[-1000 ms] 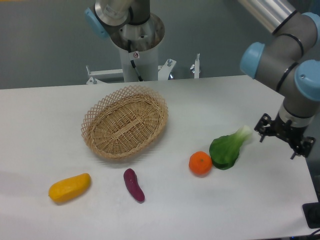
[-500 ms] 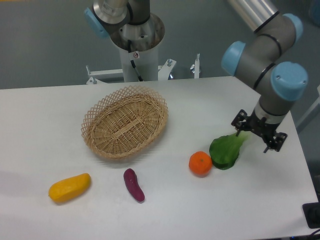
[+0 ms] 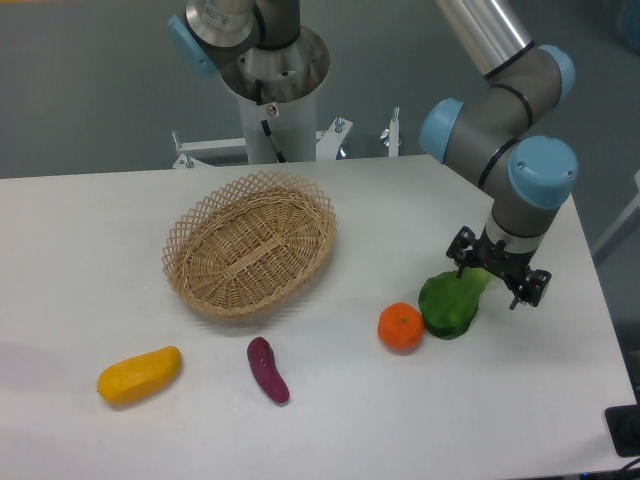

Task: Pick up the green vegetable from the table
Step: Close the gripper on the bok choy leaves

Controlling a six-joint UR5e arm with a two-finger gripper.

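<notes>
White matte table (image 3: 90, 250) before a grey wall; spread claw (image 3: 497, 273) straddles the green vegetable (image 3: 450, 303).

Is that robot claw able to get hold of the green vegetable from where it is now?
Probably yes. The gripper hangs right over the pale stalk end of the green vegetable, fingers spread on either side, nothing between them. The orange touches the leafy end only, away from the fingers.
</notes>
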